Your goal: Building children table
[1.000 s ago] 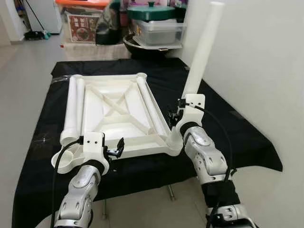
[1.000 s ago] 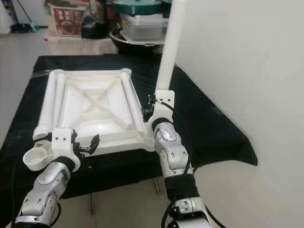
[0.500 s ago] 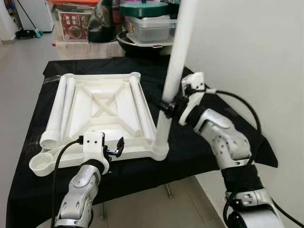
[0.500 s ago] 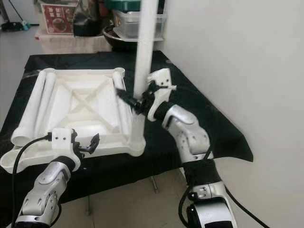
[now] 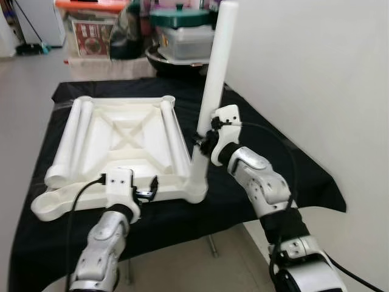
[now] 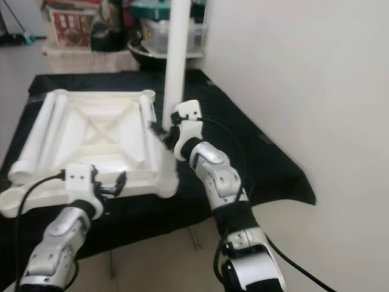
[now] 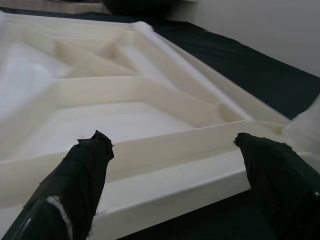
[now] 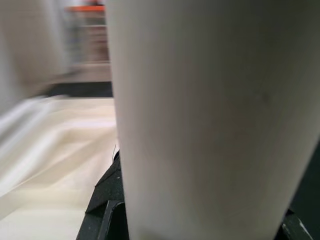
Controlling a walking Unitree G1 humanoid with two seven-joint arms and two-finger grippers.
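Right gripper [image 5: 203, 141]: clamped on upright leg [image 5: 213, 79], seated in tabletop [image 5: 124, 143] corner at 5 o'clock.
Left gripper [image 5: 149, 191]: fingers wide apart, holding nothing, at tabletop's 6 o'clock edge.

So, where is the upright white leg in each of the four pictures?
Left eye view: the leg stands right of centre, in the tabletop's near right corner, the right gripper on it.
Right eye view: the leg stands left of centre.
Left wrist view: a blurred white edge, perhaps its base; I cannot tell.
Right wrist view: the leg, very close.
Shared landmark: the tabletop.
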